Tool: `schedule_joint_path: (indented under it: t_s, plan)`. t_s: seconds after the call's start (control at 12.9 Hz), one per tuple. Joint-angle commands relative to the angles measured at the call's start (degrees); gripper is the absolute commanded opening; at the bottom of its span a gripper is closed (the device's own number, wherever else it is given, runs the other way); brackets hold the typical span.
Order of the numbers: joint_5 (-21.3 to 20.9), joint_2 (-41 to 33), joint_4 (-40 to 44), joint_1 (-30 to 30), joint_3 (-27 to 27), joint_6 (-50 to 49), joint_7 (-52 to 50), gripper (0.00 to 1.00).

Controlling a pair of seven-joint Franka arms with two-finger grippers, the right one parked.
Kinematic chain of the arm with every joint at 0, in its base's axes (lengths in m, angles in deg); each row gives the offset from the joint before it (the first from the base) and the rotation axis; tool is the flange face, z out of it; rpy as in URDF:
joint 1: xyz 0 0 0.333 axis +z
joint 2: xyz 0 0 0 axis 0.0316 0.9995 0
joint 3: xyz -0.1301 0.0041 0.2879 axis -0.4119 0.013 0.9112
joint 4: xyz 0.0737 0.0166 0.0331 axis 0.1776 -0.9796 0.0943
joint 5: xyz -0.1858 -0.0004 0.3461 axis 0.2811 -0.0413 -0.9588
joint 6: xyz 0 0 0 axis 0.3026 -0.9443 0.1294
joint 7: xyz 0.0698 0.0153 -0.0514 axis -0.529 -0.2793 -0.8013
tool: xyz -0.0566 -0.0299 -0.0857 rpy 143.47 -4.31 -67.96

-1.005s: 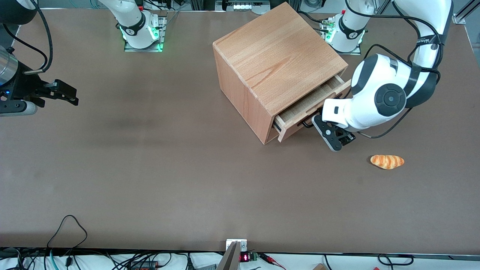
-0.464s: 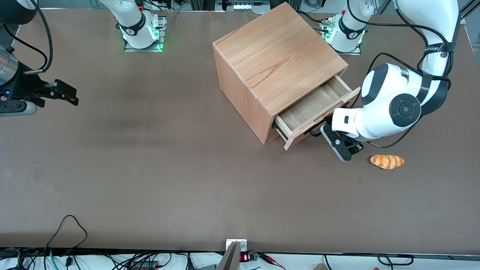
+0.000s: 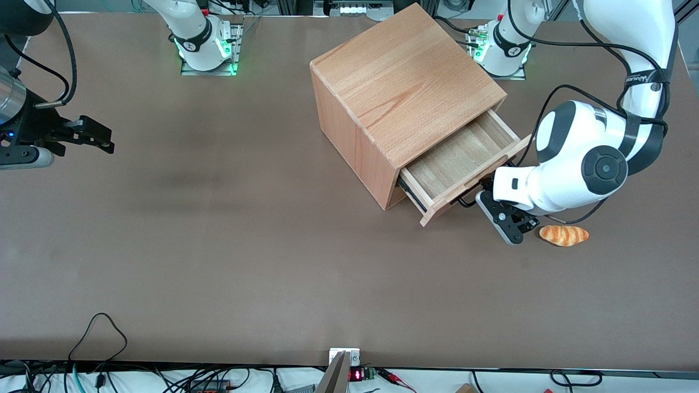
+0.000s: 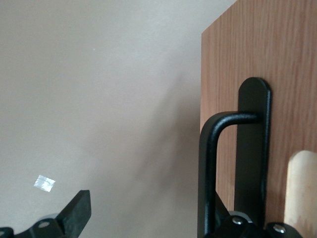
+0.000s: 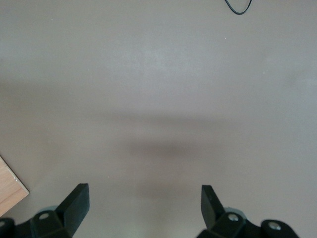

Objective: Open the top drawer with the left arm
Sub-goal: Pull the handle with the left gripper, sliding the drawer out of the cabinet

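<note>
Now the top drawer point(image 3: 457, 158) is standing pulled well out of the beech cabinet point(image 3: 401, 93). The left arm's gripper point(image 3: 494, 204) is hooking the drawer's black bar handle point(image 4: 210, 168), fingers spread apart, with a bread roll point(image 3: 563, 235) lying just beside it on the table point(image 3: 218, 245).

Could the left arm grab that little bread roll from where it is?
Probably yes. The bread roll lies on bare table right beside the left arm's pincer, with nothing between them. But the pincer is open with one finger hooked in the top drawer's black handle, so it must unhook first.
</note>
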Motion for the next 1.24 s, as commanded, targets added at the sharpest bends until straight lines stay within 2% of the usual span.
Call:
schedule_joint_path:
  t_s: [0.0,1.16]
  plan:
    - [-2.75,4.06,3.87,-0.12,1.14,-0.05,0.83,1.0]
    - [-2.75,10.74,11.52,3.3,2.11,0.03,1.18,1.0]
